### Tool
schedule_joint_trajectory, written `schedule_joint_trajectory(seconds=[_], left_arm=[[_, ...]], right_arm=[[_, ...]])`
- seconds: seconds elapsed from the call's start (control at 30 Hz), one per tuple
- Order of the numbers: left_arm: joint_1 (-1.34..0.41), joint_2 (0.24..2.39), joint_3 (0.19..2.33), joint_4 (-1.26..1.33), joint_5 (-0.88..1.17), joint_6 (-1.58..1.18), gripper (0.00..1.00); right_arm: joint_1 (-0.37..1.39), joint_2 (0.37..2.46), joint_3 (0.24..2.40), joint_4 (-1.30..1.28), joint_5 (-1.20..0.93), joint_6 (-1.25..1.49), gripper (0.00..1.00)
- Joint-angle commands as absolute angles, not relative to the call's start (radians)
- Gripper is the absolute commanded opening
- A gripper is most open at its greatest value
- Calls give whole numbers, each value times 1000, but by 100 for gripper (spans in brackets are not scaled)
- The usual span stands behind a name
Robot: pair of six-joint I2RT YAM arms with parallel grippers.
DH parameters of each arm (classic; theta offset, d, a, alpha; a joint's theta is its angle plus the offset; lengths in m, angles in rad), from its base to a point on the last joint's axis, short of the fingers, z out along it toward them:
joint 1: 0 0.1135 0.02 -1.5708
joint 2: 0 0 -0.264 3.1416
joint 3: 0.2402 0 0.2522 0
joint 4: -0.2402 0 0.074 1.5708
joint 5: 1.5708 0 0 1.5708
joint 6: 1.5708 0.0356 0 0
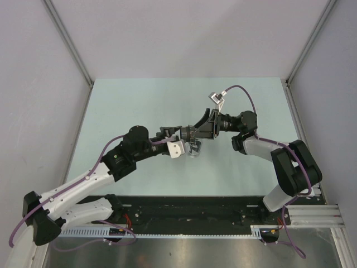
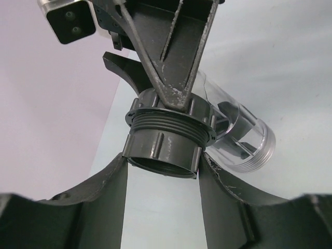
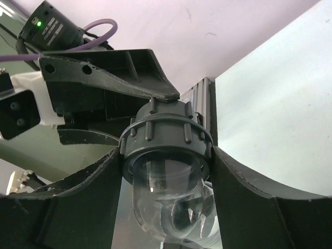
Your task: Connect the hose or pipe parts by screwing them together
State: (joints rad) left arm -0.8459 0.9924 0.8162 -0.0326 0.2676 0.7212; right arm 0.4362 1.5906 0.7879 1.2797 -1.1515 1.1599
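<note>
The hose or pipe parts meet end to end above the table's middle. My left gripper is shut on a dark grey threaded collar, one finger on each side. Its threads run into a dark ribbed ring nut, which my right gripper is shut on. In the right wrist view that ribbed nut carries a clear dome. A clear cylinder with a threaded silver-grey end slants out beside the joint. From above, both grippers face each other, with the clear cylinder just below them.
The pale green table is closed in by grey walls with aluminium posts at the back corners. A black rail runs along the near edge between the arm bases. A purple cable loops above the right wrist.
</note>
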Motion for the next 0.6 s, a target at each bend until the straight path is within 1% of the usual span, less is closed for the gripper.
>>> schedule_joint_trajectory(seconds=[0.0,0.57], left_arm=[[-919,1080,805,86,244,810,0],[-1000,1106,772,160,57,879,0]], right_arm=[[546,1589,856,1511,-1181,1307,0],[528,1597,856,1506,-1147,1342,0]])
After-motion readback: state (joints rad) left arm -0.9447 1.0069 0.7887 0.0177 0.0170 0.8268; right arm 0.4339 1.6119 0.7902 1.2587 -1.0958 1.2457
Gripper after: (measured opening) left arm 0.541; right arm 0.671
